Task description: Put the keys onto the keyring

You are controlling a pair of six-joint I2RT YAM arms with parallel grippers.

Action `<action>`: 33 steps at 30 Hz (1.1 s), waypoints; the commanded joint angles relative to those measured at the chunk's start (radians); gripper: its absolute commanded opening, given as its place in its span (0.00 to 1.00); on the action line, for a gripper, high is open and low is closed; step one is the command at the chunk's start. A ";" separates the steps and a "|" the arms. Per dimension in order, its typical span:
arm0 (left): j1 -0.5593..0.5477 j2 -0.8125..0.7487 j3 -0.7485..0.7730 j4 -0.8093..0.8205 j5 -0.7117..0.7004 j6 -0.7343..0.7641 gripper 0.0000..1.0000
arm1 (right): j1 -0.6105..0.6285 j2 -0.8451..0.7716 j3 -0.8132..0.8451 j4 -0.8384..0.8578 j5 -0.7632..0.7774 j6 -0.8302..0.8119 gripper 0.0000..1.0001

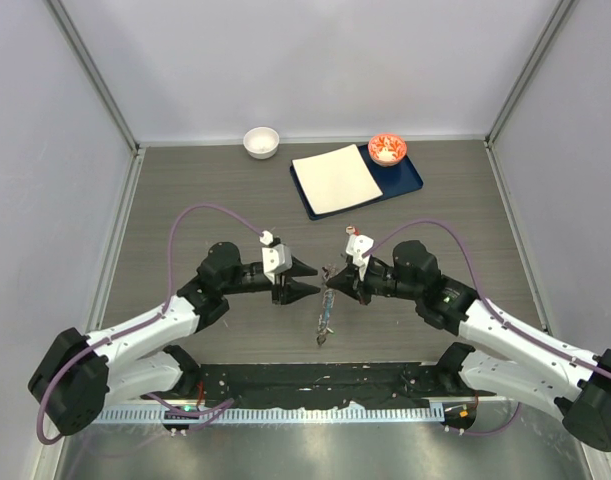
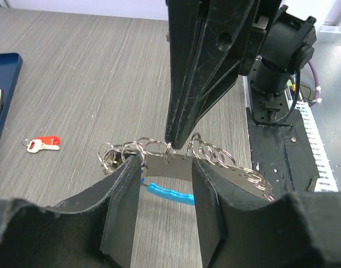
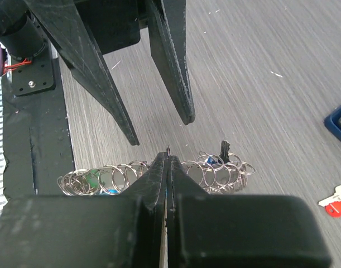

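Observation:
The keyring [image 1: 325, 318] is a grey strip hung with many silver split rings [image 3: 215, 173] and a light blue crescent piece [image 2: 167, 192]. It hangs well above the table between the two arms. My right gripper [image 3: 168, 158] is shut on one small ring at its top edge. My left gripper [image 2: 167, 164] faces it with jaws apart, both fingertips short of the strip, not clamping it. A black key [image 3: 223, 149] and a green key head [image 3: 92, 180] sit among the rings. A red key [image 2: 43, 144] lies loose on the table.
A blue tray [image 1: 410, 180] holding a white sheet [image 1: 335, 178] and a red bowl [image 1: 387, 149] stands at the back. A white bowl [image 1: 261, 141] sits to its left. The black base rail [image 1: 315, 385] runs along the near edge.

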 commanded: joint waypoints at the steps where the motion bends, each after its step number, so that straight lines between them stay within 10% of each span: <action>1: 0.004 -0.002 0.039 0.078 0.064 0.003 0.42 | 0.003 -0.004 0.037 0.059 -0.046 -0.011 0.01; 4: 0.003 0.005 0.038 0.077 0.086 0.003 0.29 | 0.003 -0.001 0.038 0.060 -0.051 -0.009 0.01; 33: 0.004 0.134 0.091 -0.031 0.167 0.043 0.19 | 0.003 -0.005 0.046 0.066 -0.094 -0.002 0.01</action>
